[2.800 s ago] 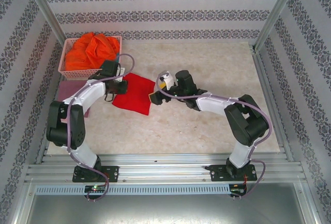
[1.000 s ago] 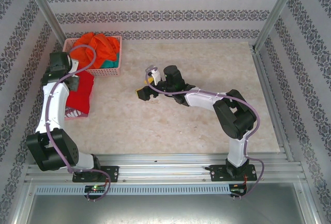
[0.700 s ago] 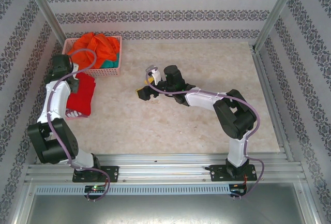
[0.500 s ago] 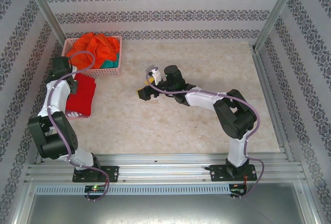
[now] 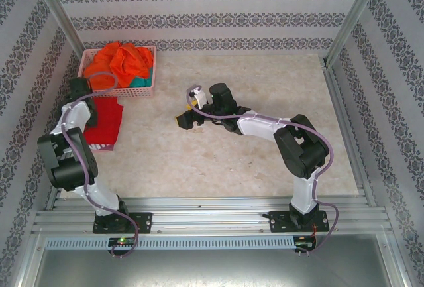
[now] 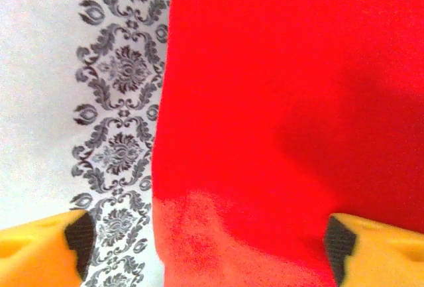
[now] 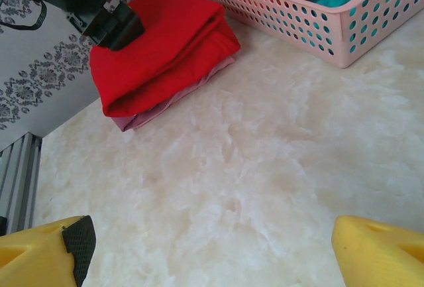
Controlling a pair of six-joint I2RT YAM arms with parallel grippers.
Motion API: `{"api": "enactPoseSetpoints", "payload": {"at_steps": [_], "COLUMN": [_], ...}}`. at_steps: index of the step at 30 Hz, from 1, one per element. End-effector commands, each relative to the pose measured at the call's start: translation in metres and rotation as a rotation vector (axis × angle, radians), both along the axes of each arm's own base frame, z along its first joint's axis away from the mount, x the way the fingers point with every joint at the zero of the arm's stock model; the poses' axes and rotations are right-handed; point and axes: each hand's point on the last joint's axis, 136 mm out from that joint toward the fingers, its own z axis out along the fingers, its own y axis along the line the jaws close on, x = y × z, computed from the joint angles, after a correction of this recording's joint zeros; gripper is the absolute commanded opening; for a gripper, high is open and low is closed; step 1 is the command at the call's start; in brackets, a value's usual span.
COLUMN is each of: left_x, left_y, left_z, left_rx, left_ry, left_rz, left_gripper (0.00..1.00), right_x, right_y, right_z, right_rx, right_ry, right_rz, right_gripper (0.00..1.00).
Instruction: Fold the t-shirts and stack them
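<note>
T-shirt of bright red cloth (image 5: 106,120), folded, lies on a dusty mauve t-shirt (image 5: 98,146) at the desk's (image 5: 232,161) left edge. The left gripper (image 6: 205,247) hangs over it, jaws spread, grasping nothing. The right gripper (image 7: 212,250), also released, is well apart.

Robot lab cell, aluminium frame (image 5: 353,18)

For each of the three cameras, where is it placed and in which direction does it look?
Top external: fixed above and behind the bases, looking down on the table; shows left arm and right arm, with left hand and right hand.
Left wrist: on the left arm, looking closely at the red t-shirt; its yellow fingertips at the bottom corners.
Right wrist: on the right arm, looking low across the table toward the pink basket; its yellow fingertips at the bottom.
Shared: both wrist views show the red t-shirt.
</note>
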Motion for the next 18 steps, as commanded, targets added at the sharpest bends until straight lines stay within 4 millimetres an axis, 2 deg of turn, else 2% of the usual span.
{"api": "enactPoseSetpoints", "payload": {"at_steps": [1,4,10,13,18], "left_x": [0.007,0.012,0.037,0.049,0.063], "left_y": [-0.006,-0.022,-0.078,-0.095,-0.106], "left_z": [0.022,0.036,0.052,0.041,0.003], "left_rx": [-0.086,-0.159,-0.269,-0.348,-0.481], "left_ry": [-0.124,-0.234,-0.378,-0.380,-0.369], "left_rz": [0.074,0.100,-0.021,-0.045,-0.002], "left_gripper": [1.00,1.00,1.00,1.00,1.00], "right_x": [0.006,0.005,0.005,0.005,0.004], "right_y": [-0.001,-0.003,-0.002,-0.001,-0.004], "right_z": [0.003,-0.002,-0.011,-0.012,-0.014], "right_rx": [0.012,0.008,0.005,0.007,0.001], "right_ry": [0.005,0.014,0.040,0.041,0.045], "right_rz": [-0.001,-0.008,-0.015,-0.021,-0.037], "right_gripper": [0.92,0.92,0.92,0.92,0.92]}}
